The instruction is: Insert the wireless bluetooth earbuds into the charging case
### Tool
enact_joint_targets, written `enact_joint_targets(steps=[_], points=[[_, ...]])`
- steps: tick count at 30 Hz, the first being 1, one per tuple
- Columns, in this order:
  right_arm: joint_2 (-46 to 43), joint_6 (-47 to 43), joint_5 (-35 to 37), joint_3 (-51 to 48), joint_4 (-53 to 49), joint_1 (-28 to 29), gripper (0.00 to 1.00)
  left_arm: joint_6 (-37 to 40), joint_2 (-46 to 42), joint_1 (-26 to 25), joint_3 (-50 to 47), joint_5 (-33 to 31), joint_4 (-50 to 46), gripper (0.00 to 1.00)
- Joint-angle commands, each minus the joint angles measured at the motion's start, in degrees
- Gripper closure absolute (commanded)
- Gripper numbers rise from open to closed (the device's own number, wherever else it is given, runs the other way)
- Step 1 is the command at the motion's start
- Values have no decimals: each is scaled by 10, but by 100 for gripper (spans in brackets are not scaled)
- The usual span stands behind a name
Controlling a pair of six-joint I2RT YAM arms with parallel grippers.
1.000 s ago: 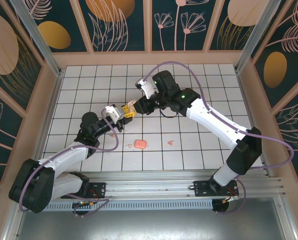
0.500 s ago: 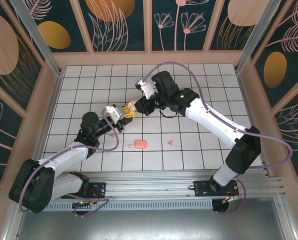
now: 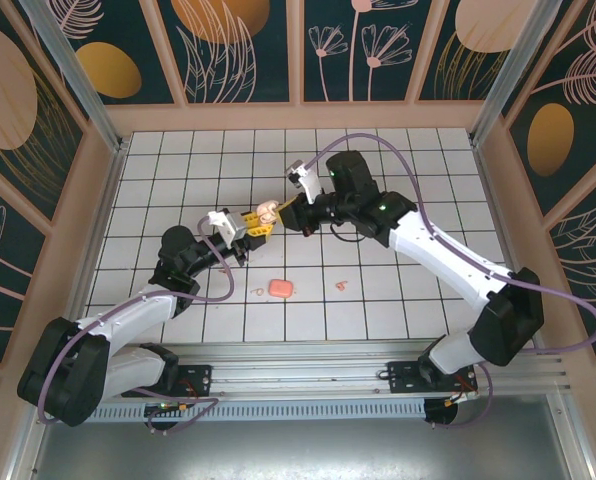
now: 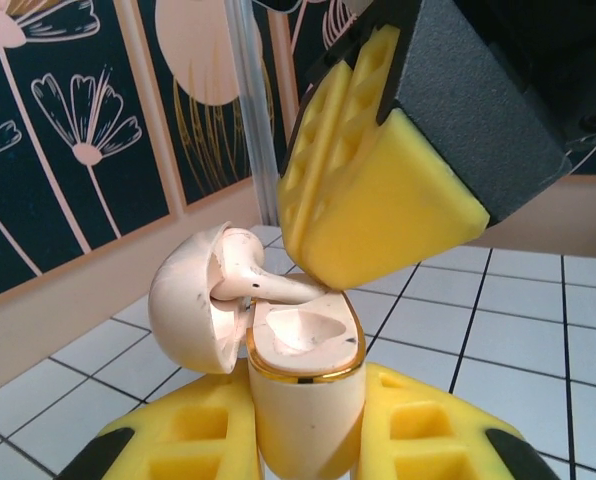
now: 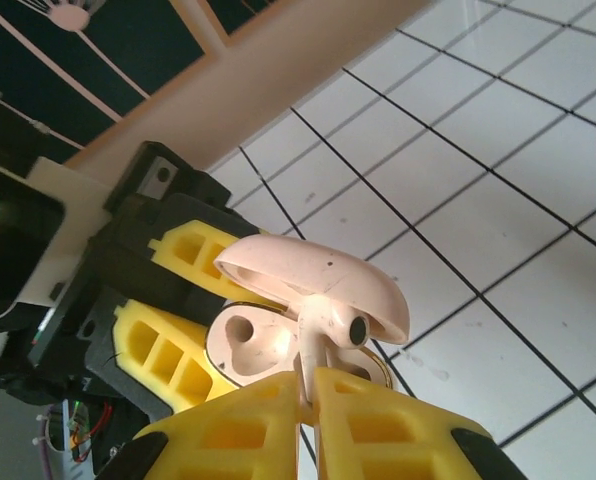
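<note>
My left gripper (image 4: 308, 445) is shut on the cream charging case (image 4: 308, 395) and holds it upright above the table, its lid (image 4: 183, 300) swung open. My right gripper (image 5: 323, 400) is shut on the stem of one pale earbud (image 5: 323, 325). That earbud (image 4: 263, 285) lies across the case's open top, its head by the lid's inside. From above, both grippers meet at the case (image 3: 266, 211) in mid-table, left gripper (image 3: 248, 225) to its left and right gripper (image 3: 284, 214) to its right. Another earbud (image 3: 340, 286) lies on the tiles.
A salmon-pink rounded-square piece (image 3: 281, 288) lies on the tiles in front of the grippers, with a tiny pale bit (image 3: 259, 291) just left of it. Low wooden walls (image 3: 298, 117) ring the white grid table.
The right gripper's jaws have closed that last bit on the earbud's stem. The right arm's wrist and elbow have swung to the right. The left arm has hardly moved.
</note>
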Motion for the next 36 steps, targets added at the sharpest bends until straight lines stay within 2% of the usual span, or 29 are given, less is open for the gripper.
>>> enact_joint_targets(steps=[1, 4, 10, 13, 15, 19, 24, 26, 36], points=[[-23, 2, -27, -23, 43, -11, 87, -26, -11, -2, 2, 21, 76, 96], [-33, 7, -35, -28, 47, -17, 85, -18, -12, -2, 3, 15, 65, 96], [-46, 16, -29, -5, 16, -17, 71, 24, -11, -2, 11, -5, 3, 96], [-33, 38, -11, 14, -19, -24, 65, 61, -10, -2, 26, -27, -65, 96], [-27, 68, -3, 14, -27, -42, 64, 92, -8, -2, 37, -46, -117, 96], [-20, 124, -42, -25, 2, -83, 62, 134, 6, -2, 54, -63, -194, 97], [3, 155, -53, -54, 4, -93, 60, 169, 46, -4, 81, -74, -270, 97], [15, 170, -52, -67, 5, -114, 60, 192, 71, -15, 103, -97, -321, 98], [68, 194, -41, -116, 4, -138, 59, 269, 183, -85, 215, -228, -497, 98]])
